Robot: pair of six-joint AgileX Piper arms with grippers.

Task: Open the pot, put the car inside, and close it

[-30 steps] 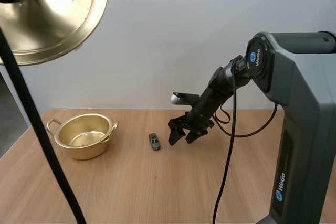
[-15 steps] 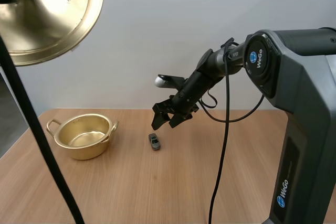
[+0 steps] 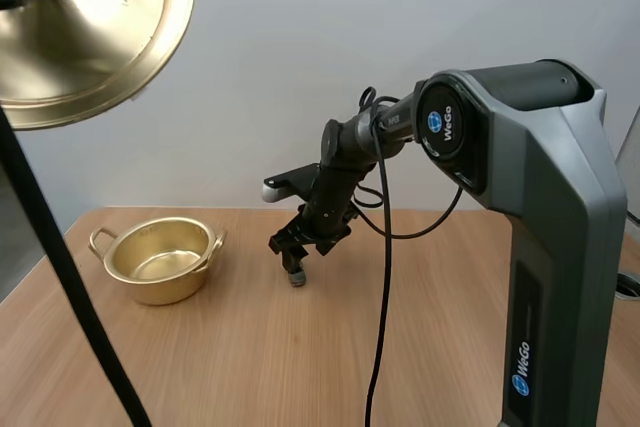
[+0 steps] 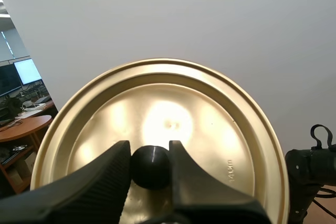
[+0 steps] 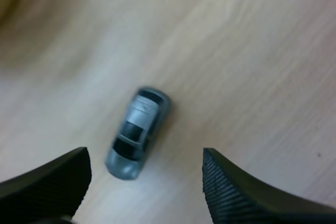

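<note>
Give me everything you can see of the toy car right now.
The car is a small silver-grey toy saloon with dark windows; whether it is metal or plastic I cannot tell. It lies roof up on the bare wooden table, apart from the open pot. The right gripper hovers just above it, fingers open to either side. In the right wrist view neither finger touches it.

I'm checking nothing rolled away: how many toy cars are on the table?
1. The small grey toy car lies on the wooden table, to the right of the open gold-coloured metal pot, beneath my open right gripper. None seems hidden.
</note>
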